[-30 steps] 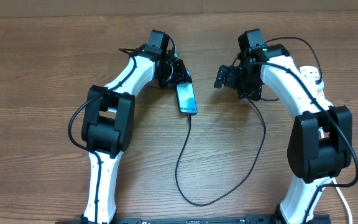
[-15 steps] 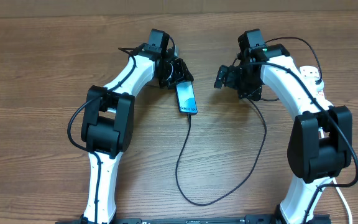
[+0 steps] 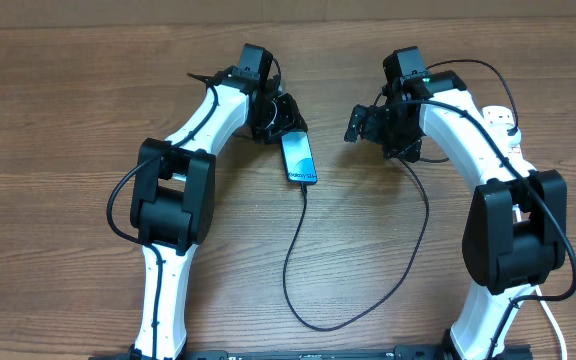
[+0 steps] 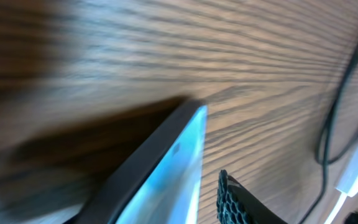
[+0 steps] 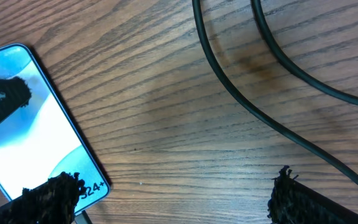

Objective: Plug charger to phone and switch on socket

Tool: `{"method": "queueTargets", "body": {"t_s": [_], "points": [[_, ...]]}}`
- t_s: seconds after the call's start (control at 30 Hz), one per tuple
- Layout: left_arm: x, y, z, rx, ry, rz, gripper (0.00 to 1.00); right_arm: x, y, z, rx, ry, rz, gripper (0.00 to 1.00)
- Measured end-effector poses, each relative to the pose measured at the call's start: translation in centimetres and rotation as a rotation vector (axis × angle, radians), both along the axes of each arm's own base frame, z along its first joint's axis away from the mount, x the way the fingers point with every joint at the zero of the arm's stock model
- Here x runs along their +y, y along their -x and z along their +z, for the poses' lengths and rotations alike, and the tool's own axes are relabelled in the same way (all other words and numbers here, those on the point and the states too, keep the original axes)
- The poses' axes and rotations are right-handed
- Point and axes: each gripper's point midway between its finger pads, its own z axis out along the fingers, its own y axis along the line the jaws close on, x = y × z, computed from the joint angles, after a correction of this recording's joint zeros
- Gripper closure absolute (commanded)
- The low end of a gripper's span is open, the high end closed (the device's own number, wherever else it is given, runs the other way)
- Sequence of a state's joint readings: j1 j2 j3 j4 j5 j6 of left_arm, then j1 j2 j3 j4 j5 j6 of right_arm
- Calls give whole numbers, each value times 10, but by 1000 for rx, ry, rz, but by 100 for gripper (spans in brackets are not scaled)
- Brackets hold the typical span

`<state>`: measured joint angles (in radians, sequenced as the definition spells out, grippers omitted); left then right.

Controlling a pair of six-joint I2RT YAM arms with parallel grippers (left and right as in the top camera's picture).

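My left end effector (image 3: 280, 118) sits at the far end of the phone (image 3: 299, 159). One finger pad (image 4: 230, 200) stands just beside the phone's edge, and I cannot tell whether the phone is gripped. My right end effector (image 3: 358, 126) is released, jaws wide, over bare table (image 3: 68, 120) to the phone's right. The phone lies flat, cyan screen up. The right wrist view reads "S24+" at its near corner. The charger cable (image 3: 293, 270) meets that near end and loops across the table. The power strip (image 3: 501, 116) lies mostly hidden behind my right arm.
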<state>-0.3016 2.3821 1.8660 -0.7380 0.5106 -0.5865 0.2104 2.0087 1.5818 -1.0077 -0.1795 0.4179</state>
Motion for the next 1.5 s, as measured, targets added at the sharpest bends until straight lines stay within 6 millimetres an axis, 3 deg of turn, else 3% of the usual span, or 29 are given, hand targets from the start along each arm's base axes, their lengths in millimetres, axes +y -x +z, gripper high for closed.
{"method": "queueTargets", "body": {"t_s": [0.2, 0.53, 0.8, 1.03, 1.1, 1.2, 1.27, 1.3, 1.33, 1.5], "points": [[15, 2, 0, 24, -97, 33, 53, 0, 0, 0, -1, 0, 1, 0], [24, 6, -2, 48, -149, 46, 53, 0, 0, 0, 0, 0, 0, 0], [29, 12, -4, 73, -178, 41, 60, 0, 0, 0, 0, 0, 1, 0], [41, 19, 4, 49, -247, -15, 55, 0, 0, 0, 1, 0, 0, 0], [45, 19, 15, 23, -266, -28, 55, 0, 0, 0, 0, 0, 0, 0], [53, 22, 67, -78, -293, -72, 51, 0, 0, 0, -2, 0, 0, 0], [57, 30, 105, -139, -296, -97, 35, 0, -1, 0, -5, -1, 1, 0], [61, 39, 128, -168, -297, -109, 12, 0, -1, 0, -5, -1, 0, 0], [63, 45, 147, -197, -297, -118, 0, 0, -1, 0, -5, -1, 1, 0], [75, 78, 228, -345, -283, -131, 0, 0, -1, 0, -5, -1, 1, 0]]}}
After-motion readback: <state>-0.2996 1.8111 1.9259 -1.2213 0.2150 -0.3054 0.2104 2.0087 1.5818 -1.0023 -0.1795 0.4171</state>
